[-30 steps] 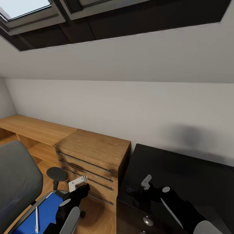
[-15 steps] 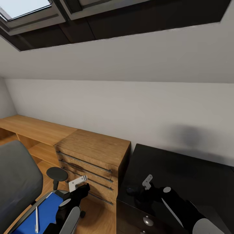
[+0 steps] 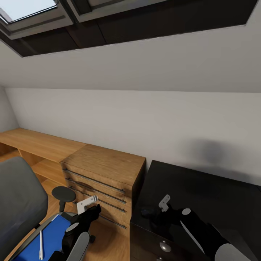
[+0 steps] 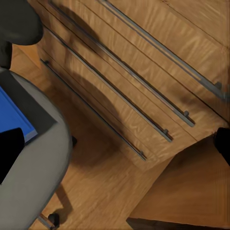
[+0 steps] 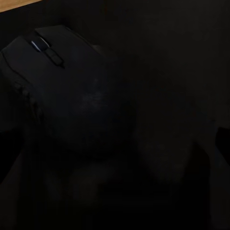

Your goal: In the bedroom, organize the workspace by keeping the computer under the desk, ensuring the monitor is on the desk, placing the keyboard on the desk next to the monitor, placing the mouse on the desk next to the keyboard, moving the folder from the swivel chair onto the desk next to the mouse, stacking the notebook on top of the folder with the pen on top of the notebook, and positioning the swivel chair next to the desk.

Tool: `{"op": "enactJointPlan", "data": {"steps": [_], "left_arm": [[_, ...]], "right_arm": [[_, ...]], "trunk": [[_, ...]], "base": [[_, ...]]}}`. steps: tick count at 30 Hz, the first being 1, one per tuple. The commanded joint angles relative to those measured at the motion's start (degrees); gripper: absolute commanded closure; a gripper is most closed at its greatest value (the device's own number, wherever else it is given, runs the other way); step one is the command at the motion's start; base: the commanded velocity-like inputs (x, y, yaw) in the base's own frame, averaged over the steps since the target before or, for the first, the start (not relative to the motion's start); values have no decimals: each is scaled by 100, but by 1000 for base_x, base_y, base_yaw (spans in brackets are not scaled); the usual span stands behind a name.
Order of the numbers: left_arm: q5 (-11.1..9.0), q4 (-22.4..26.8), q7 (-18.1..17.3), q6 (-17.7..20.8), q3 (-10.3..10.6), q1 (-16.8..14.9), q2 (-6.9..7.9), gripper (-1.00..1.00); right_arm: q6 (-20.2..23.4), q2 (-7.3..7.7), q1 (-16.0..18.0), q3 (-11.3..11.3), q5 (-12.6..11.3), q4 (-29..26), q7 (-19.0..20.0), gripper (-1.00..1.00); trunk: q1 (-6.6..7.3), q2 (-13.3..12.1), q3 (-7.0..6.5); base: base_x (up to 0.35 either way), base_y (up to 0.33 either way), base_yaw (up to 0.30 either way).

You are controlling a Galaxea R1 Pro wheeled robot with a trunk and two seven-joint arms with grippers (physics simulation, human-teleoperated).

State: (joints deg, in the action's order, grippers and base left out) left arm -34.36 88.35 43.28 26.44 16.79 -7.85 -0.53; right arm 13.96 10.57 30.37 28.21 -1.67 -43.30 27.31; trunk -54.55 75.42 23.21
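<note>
Mouse placement on the long black-topped desk

Right gripper has edged back from the small near-black oval mouse lying near the desk's corner; whether its jaws are parted, I cannot tell.

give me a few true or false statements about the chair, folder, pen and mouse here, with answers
1. The folder lies on the swivel chair seat. True.
2. The pen rests on the black desk. False: it lies on the folder.
3. The mouse sits on the desk near the right hand. True.
4. The wooden drawer chest stands right of the desk. False: it stands left of it.
5. The left hand holds the folder. False: it hovers beside the chair.
</note>
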Motion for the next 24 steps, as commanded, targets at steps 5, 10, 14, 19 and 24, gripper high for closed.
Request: {"op": "enactJointPlan", "data": {"steps": [5,10,14,19,24], "left_arm": [[-28,371,45,19,262,247,23,-100],[-27,441,40,18,297,274,35,-100],[-27,442,40,19,299,275,36,-100],[-27,439,40,30,299,275,36,-100],[-31,437,40,36,301,276,36,-100]], "right_arm": [[36,5,4,18,-16,-11,3,-100],[36,1,4,21,52,-6,3,-100],[36,-2,4,24,126,-3,3,-100],[30,-3,4,26,139,-3,9,-100],[28,-3,4,27,140,-3,11,-100]], "trunk": [[0,4,7],[0,4,7],[0,4,7],[0,4,7],[0,4,7]], "base": [[0,0,0],[0,0,0],[13,15,0],[55,58,0],[9,9,0]]}}
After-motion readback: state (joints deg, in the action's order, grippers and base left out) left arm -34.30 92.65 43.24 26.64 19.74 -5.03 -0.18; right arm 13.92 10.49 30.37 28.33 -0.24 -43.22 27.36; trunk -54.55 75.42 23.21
